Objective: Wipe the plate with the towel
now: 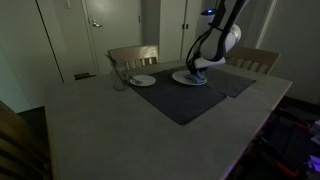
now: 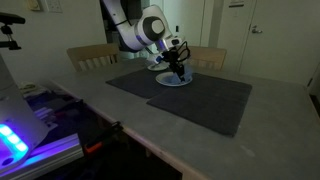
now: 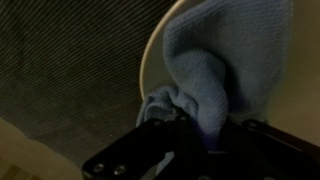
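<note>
On the far side of the bench [image 1: 90, 130], in both exterior views, the arm [image 1: 215, 40] comes down onto the plate [image 1: 188, 79], which lies on a dark placemat [image 1: 185, 105].

Fingers [image 3: 160, 128]: together, clamped on a bunched fold of the blue towel [image 3: 225, 55]. In the wrist view the cloth is gathered into them at 6 o'clock and fans out toward 1 o'clock.

Towel: resting on the plate and touching its surface. In the wrist view it covers the plate from about 12 to 3 o'clock.

Plate rim: pale, showing as an arc at 10 o'clock of the towel in the wrist view. The ribbed placemat lies beyond it at 9 o'clock, and a strip of bare bench shows at 7 o'clock.

Other items, in an exterior view: a second plate [image 1: 143, 80] sits at 9 o'clock of the wiped plate, apart from it, at the corner of the same placemat. A glass [image 1: 120, 78] stands just beside that second plate, again at its 9 o'clock. Two chairs [image 1: 133, 55] stand against the bench at 12 o'clock.

In an exterior view, a device with a blue-violet glow [image 2: 15, 140] sits at 8 o'clock, well apart from the plate.
</note>
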Robot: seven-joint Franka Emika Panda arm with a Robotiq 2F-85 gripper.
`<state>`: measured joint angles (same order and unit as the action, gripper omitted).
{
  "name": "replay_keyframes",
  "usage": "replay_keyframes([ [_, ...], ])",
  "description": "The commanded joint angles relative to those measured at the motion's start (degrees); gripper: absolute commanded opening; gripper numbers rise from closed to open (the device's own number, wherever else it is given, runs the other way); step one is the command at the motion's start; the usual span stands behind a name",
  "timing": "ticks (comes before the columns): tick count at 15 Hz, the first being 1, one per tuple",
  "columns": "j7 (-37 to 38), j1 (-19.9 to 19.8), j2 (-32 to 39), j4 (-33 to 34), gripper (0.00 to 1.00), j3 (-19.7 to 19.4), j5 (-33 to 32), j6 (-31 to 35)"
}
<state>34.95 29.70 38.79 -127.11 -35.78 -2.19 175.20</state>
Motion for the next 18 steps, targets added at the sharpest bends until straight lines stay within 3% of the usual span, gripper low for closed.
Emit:
replay_keyframes([
  [1, 1.0, 7.0, 3.5, -0.1, 0.04, -4.8, 2.0, -2.6],
  [8, -1.5, 3.0, -0.2, -1.4, 0.04, 2.3, 6.5, -0.3],
  [15, -8.3, -13.4, -6.3, -2.1, 0.04, 20.5, 10.7, 1.9],
  [18, -10.4, -17.0, -7.3, -2.2, 0.04, 24.2, 11.4, 1.6],
])
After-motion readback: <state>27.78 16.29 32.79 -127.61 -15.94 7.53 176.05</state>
